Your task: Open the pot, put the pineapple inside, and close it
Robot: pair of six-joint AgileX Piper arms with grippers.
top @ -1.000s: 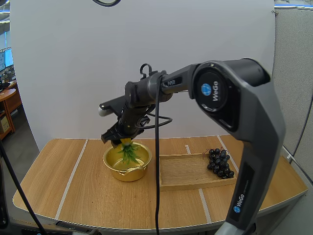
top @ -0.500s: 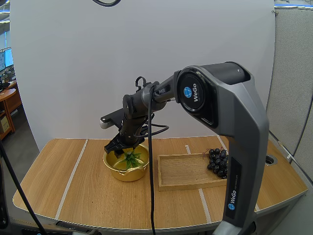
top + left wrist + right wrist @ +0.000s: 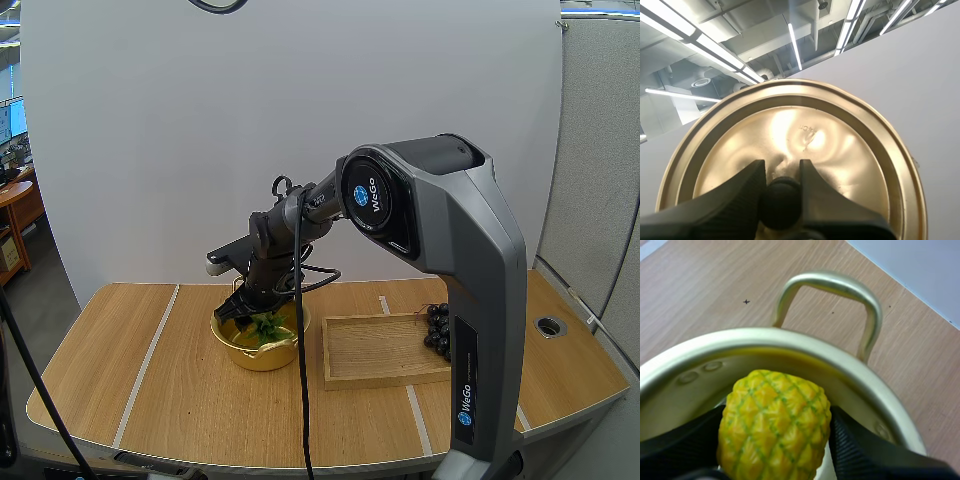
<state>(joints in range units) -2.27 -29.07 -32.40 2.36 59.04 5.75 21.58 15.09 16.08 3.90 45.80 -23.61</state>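
Two containers stand on the table [image 3: 150, 380]: a gold pot [image 3: 260, 345] and, just beside it at its 3 o'clock, a wooden tray [image 3: 385, 350]. The pot is open. My right gripper [image 3: 245, 305] is lowered to the pot's mouth, its two fingers clamped on the flanks of the pineapple [image 3: 774, 422]. In the right wrist view the yellow body sits between the finger pads within the pot's rim, and a loop handle [image 3: 840, 295] stands out from the rim beyond the fruit. In the high view the green leaves [image 3: 266, 325] show over the rim at the pot's centre. I cannot tell whether the fruit touches the pot's floor. The tray holds a bunch of dark grapes [image 3: 438, 325] at its 3 o'clock end, partly hidden by my right arm; the rest of the tray floor is bare wood. My left gripper [image 3: 782, 172] is closed narrow on the black knob [image 3: 781, 202] of the lid [image 3: 790, 130], with the lid's gold face turned toward the wrist camera. The table is light wood crossed by thin white lines [image 3: 145, 365] running from 6 to 12 o'clock. A plain white panel [image 3: 150, 150] stands behind the table at 12 o'clock.
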